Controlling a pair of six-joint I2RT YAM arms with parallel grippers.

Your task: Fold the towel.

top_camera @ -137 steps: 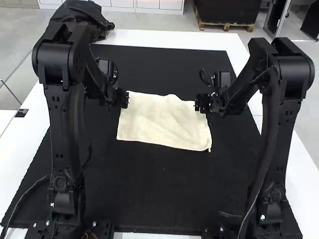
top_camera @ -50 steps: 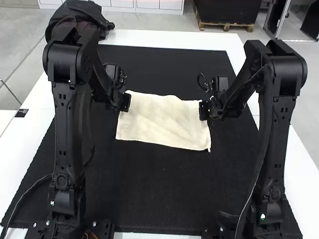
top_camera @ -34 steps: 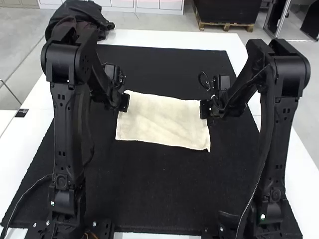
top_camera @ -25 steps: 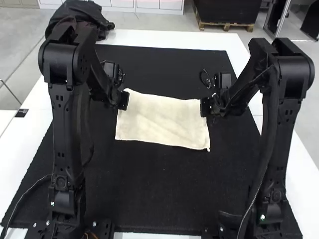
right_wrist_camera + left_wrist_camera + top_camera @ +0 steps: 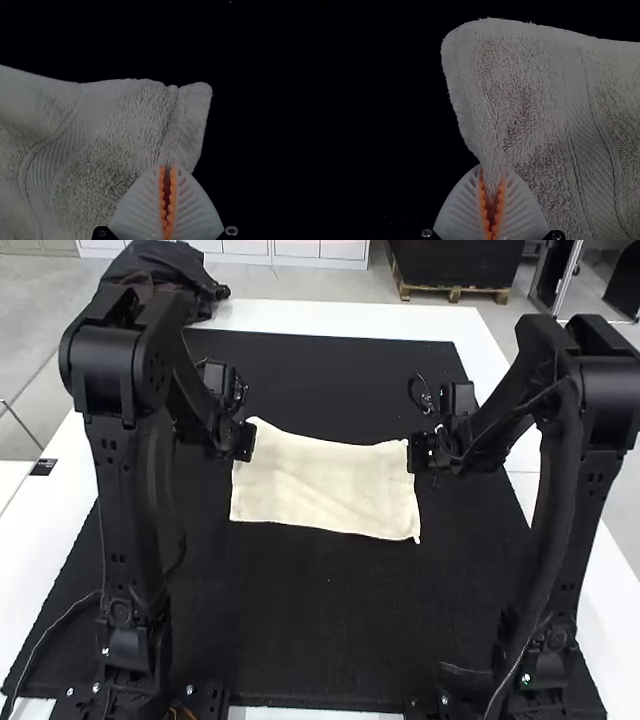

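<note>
The left gripper (image 5: pixel 244 442) and right gripper (image 5: pixel 413 453) are a little farther apart than before, and the elbows of the left arm (image 5: pixel 120 490) and right arm (image 5: pixel 565 510) have swung outward. The towel's (image 5: pixel 322 485) near edge has slid slightly left, while its far edge, earlier humped near the middle, now dips toward the right gripper.

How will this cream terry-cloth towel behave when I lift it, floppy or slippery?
The cream terry-cloth towel should be floppy: it gathers into a narrow pleat at the left claw. It probably won't slip easily, given its looped pile and the toothed orange pads. The wavy far edge suggests the middle will sag.
</note>
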